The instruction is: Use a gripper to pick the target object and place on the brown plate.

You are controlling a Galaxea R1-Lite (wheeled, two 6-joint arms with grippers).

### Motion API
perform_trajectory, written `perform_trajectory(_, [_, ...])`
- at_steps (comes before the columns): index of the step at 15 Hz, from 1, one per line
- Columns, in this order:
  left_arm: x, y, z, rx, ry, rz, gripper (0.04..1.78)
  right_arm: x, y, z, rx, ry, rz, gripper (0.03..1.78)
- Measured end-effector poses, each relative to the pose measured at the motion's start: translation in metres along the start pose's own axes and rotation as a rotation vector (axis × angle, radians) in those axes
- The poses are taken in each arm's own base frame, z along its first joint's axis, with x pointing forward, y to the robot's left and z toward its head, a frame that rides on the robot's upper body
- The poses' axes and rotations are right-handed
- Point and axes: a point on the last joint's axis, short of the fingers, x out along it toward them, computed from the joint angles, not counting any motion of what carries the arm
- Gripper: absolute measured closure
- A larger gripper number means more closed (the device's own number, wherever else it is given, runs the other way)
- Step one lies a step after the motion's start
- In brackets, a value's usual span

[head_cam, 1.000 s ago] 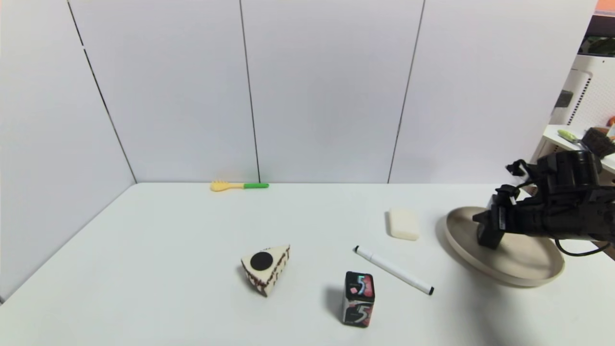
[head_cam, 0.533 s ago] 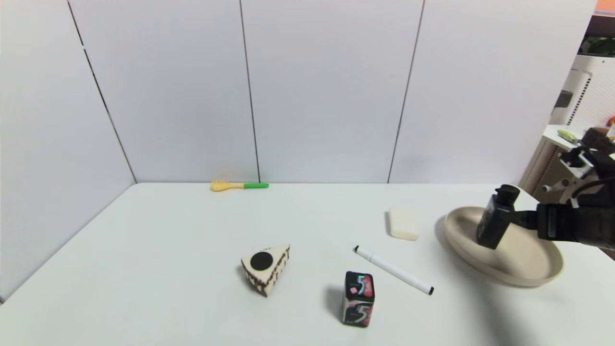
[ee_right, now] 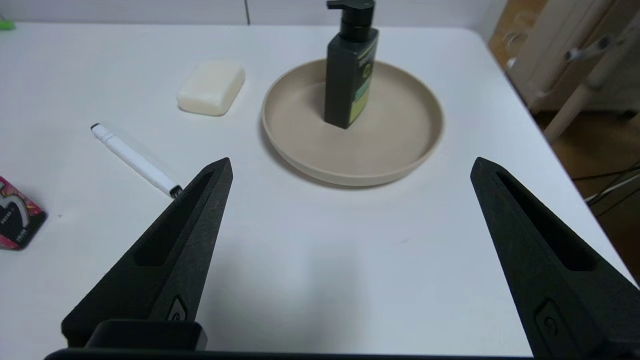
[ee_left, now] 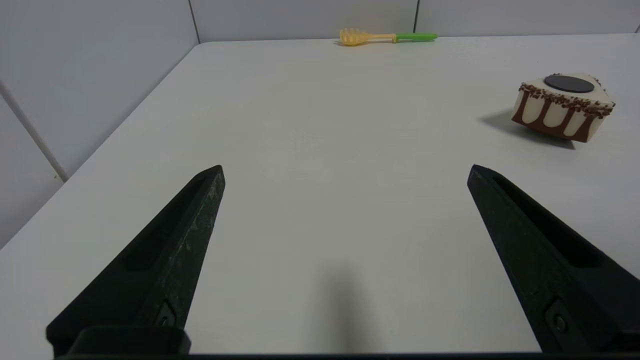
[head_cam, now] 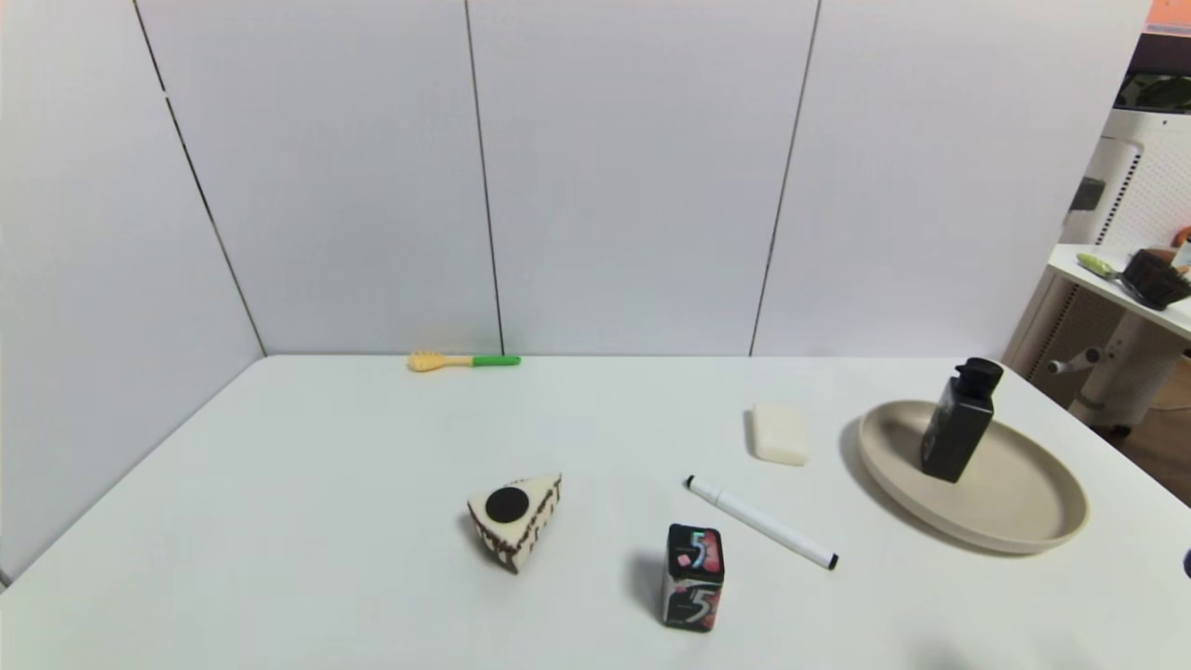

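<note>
The black bottle (head_cam: 958, 423) with a round cap stands upright on the beige-tan plate (head_cam: 1023, 521) at the table's right side. In the right wrist view the bottle (ee_right: 350, 70) shows its greenish label and stands toward the far part of the plate (ee_right: 400, 165). My right gripper (ee_right: 350, 167) is open and empty, drawn back over bare table on the near side of the plate, apart from it. My left gripper (ee_left: 345, 172) is open and empty over bare table at the left. Neither gripper shows in the head view.
A cream soap-like bar (head_cam: 780, 433) lies left of the plate. A white marker (head_cam: 763, 523), a black box marked "5" (head_cam: 694, 577) and a cake-slice toy (head_cam: 515, 519) lie near the table's front. A yellow-green fork (head_cam: 462, 360) lies by the back wall. The table's right edge is close to the plate.
The right gripper has let go of the bottle and drawn back out of the head view toward the lower right. The bottle stays upright on the plate.
</note>
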Motion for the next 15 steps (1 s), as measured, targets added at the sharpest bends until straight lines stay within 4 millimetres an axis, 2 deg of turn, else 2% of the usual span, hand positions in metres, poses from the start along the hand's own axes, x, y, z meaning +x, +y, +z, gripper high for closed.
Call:
perform_trajectory(3, [0.0, 0.0, 0.0, 0.0, 0.0, 0.0, 0.07, -0.011, 0.003, -0.057, -0.014, -0.065, -0.031, 0.14])
perform_trajectory(4, [0.0, 0.0, 0.0, 0.0, 0.0, 0.0, 0.07, -0.012, 0.004, -0.066, -0.02, -0.078, -0.023, 0.13])
perform_trajectory(10, [0.0, 0.0, 0.0, 0.0, 0.0, 0.0, 0.07, -0.028, 0.005, -0.095, -0.057, -0.137, 0.091, 0.12])
perform_trajectory(15, [0.0, 0.0, 0.0, 0.0, 0.0, 0.0, 0.07, -0.035, 0.004, -0.101, 0.046, -0.198, 0.083, 0.12])
